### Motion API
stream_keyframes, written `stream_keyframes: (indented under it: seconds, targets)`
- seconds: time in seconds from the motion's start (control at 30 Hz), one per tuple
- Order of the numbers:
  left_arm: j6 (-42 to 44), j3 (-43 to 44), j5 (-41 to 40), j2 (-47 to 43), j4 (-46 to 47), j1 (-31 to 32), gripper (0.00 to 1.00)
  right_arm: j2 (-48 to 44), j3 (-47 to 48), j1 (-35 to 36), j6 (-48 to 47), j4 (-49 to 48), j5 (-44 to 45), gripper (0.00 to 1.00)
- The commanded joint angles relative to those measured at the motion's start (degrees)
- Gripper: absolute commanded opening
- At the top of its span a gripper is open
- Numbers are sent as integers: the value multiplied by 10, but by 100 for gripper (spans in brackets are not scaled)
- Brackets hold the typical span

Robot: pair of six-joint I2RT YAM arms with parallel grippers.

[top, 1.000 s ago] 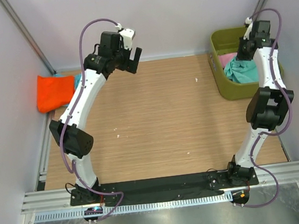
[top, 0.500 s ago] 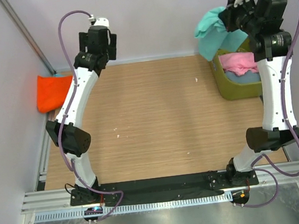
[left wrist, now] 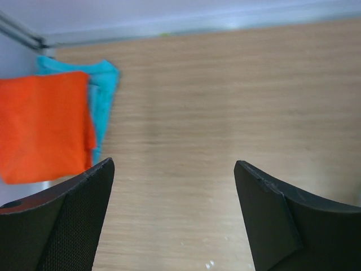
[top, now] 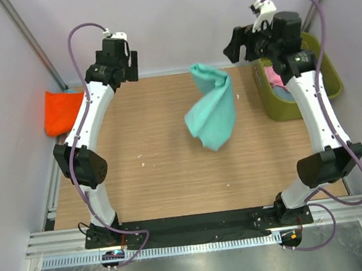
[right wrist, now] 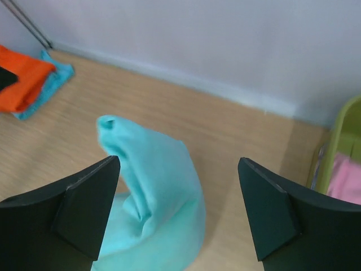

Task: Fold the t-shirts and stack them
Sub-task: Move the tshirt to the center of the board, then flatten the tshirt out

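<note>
Overhead view of a wooden bench. A teal shirt is falling through the air over mid-bench in a loose crumple, just let go by the right gripper, and neither arm touches it. The right gripper hovers above it near the far wall, jaws wide apart and empty. The left gripper, also wide open and empty, hangs over the far left, near a folded orange shirt lying on a blue shirt. A pink shirt sits in the green bin at right. The teal shirt looks light, limp and floppy. It is probably best pinched at two shoulder or hem corners to spread it flat.
</note>
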State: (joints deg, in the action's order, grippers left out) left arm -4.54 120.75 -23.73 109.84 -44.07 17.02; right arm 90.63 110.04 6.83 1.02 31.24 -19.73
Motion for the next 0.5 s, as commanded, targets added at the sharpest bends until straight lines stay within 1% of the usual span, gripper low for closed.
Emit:
stream_keyframes:
  seconds: [0.0, 0.03, 0.07, 0.1, 0.13, 0.2, 0.27, 0.33, 0.37, 0.4, 0.47]
  targets:
    - [-20, -16, 179, -13, -73, 2, 87, 29, -88, -13, 43, 43, 83, 93]
    - [-26, -30, 198, -10, -89, 2, 86, 31, -133, -16, 27, 48, 93, 93]
    - [-30, -48, 216, -9, -90, 2, 82, 35, -154, -17, 7, 56, 85, 93]
    - [-36, -66, 248, -9, -87, 2, 82, 38, -170, -16, -7, 62, 64, 91]
    - [-43, -103, 262, -8, -83, 2, 82, 46, -187, -16, -59, 71, 31, 89]
    - [-62, -137, 309, -3, -74, 2, 82, 74, -189, 2, -91, 108, 5, 87]
    - [-68, -169, 352, 1, -63, 4, 81, 77, -200, 14, -115, 113, 0, 87]
    - [-58, -175, 388, 15, -65, 20, 79, 80, -204, 34, -130, 121, -12, 87]
    - [-52, -163, 393, 26, -71, 28, 78, 80, -207, 41, -142, 124, -18, 87]
    - [-44, -151, 402, 47, -79, 35, 78, 77, -215, 58, -142, 121, -19, 87]
    - [-45, -125, 429, 67, -89, 49, 77, 75, -220, 69, -139, 109, -17, 86]
